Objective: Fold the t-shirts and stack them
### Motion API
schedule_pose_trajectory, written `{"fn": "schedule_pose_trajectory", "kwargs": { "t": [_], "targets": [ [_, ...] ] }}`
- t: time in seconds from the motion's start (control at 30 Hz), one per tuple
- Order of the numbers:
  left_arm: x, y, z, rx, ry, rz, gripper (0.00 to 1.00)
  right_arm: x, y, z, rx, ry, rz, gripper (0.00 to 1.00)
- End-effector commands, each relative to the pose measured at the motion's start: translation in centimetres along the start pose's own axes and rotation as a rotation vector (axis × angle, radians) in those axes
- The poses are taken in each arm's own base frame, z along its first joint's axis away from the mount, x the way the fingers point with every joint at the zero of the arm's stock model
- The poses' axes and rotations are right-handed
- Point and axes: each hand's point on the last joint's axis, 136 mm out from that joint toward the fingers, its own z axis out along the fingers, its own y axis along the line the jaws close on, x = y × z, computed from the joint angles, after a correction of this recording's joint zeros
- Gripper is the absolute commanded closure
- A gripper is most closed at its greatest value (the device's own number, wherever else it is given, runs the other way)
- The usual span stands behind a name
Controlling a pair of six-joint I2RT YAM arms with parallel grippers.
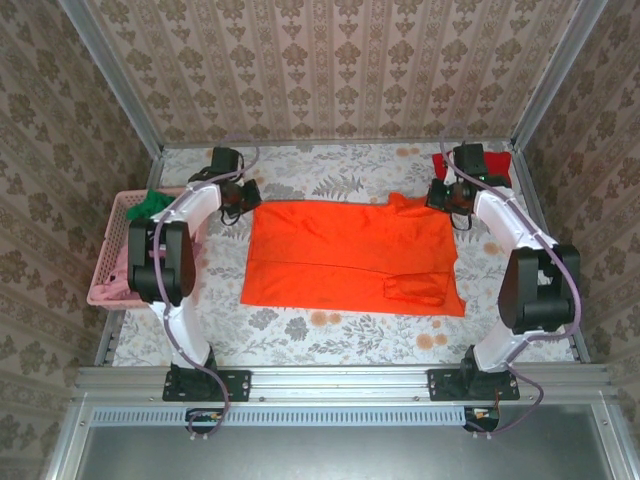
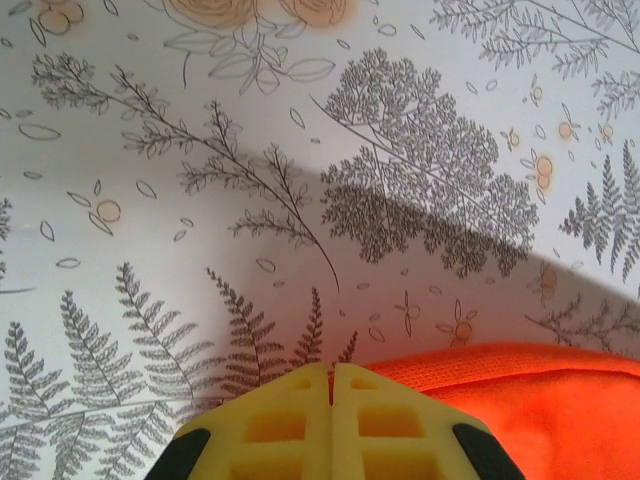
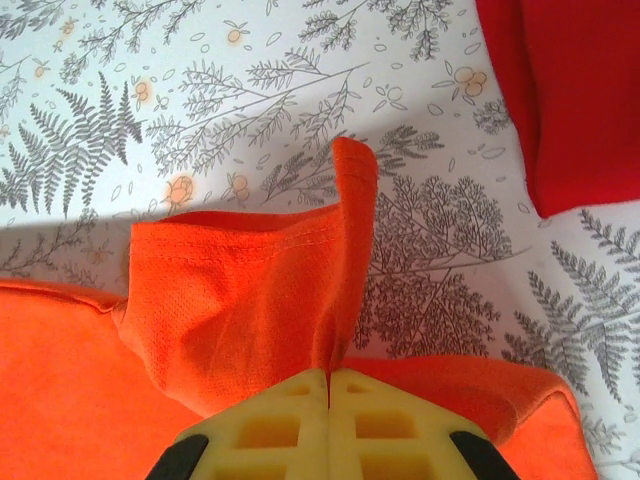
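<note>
The orange t-shirt (image 1: 350, 255) lies spread out in the middle of the counter (image 1: 330, 335), its long axis running left to right between the two arms. One sleeve lies folded inward near the right front corner. Each arm reaches over to the far edge, one at each end, so neither is nearer: the left pincer (image 2: 331, 368) sits at the far left corner and the right pincer (image 3: 329, 372) at the far right.

The right pincer is pressed together on a fold of the orange cloth. In its wrist view the fabric rises in a peaked flap and runs straight into the seam between the yellow fingers (image 3: 390, 430), so it looks pinched. The left pincer is also pressed together. The orange hem comes out just beside its right finger and is lifted off the counter, so the cloth looks nipped there.

From both pincers the body of the shirt lies toward the robot, so a fold would likely mean drawing the far edge across the short axis, toward the near hem, with both ends level.

The red t-shirt (image 3: 570, 90) lies apart, at the far right corner of the counter. A green one (image 1: 150, 203) sits in the pink basket (image 1: 105, 250) at the left
</note>
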Motion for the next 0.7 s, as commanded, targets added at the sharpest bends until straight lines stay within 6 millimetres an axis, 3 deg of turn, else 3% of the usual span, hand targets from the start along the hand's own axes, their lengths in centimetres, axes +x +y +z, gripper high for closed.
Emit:
{"fn": "schedule_pose_trajectory", "kwargs": {
  "t": [0.0, 0.43, 0.67],
  "targets": [
    [0.0, -0.4, -1.9, 0.025, -0.019, 0.041, 1.0, 0.6, 0.2, -1.6, -0.007, -0.018, 0.008, 1.0],
    [3.5, 1.8, -3.6, -0.016, 0.022, 0.047, 1.0, 5.8, -1.0, -4.4, 0.013, 0.048, 0.006, 1.0],
    [4.3, 1.9, -4.0, 0.0, 0.03, 0.046, 1.0, 7.2, -1.2, -6.5, 0.018, 0.05, -0.009, 1.0]
  ]
}}
